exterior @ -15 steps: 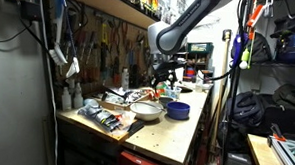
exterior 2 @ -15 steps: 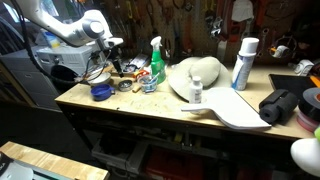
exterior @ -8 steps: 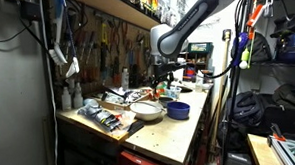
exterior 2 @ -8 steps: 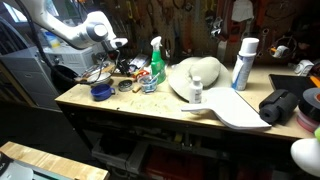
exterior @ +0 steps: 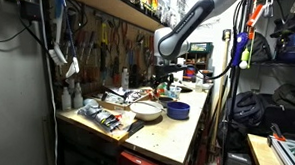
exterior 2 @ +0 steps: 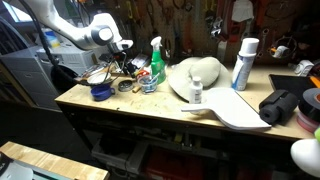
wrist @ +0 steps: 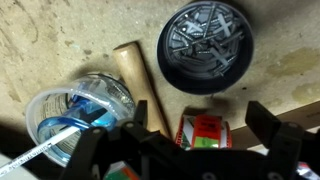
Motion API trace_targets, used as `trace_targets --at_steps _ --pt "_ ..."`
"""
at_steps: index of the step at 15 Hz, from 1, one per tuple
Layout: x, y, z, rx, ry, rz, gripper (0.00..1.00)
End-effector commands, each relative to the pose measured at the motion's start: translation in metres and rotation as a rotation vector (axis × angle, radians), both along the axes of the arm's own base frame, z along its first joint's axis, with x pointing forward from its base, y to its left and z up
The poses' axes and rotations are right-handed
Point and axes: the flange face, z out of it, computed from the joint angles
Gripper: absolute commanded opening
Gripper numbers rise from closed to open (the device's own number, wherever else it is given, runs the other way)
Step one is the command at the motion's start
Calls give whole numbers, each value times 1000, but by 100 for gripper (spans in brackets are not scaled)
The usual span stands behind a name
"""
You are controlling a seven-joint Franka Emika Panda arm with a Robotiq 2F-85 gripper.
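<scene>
Gripper (wrist: 180, 135) hovering above the workbench (wrist: 40, 50), jaws spread wide and empty. The red can (wrist: 205, 130) sits between the fingers, just beside the black tin of screws (wrist: 205, 45). A wooden handle (wrist: 140, 80) and a clear cup (wrist: 78, 112) lie on the tin's other side.

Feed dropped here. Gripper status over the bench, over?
Gripper open, empty, hovering. Red can directly below it. Wooden handle, black dish of metal bits and clear tub crowd alongside.
</scene>
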Motion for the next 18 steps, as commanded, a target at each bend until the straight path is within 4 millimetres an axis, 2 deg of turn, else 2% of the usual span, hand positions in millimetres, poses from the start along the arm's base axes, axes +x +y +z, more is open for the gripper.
trace_targets --at_steps 1,4,11,18 --pt "6 -4 -2 5 -22 -61 100" --pt "12 -11 -5 12 -38 -107 100" --pt "26 -11 -13 45 -47 -141 100" --pt "43 -20 -31 30 -46 -139 99"
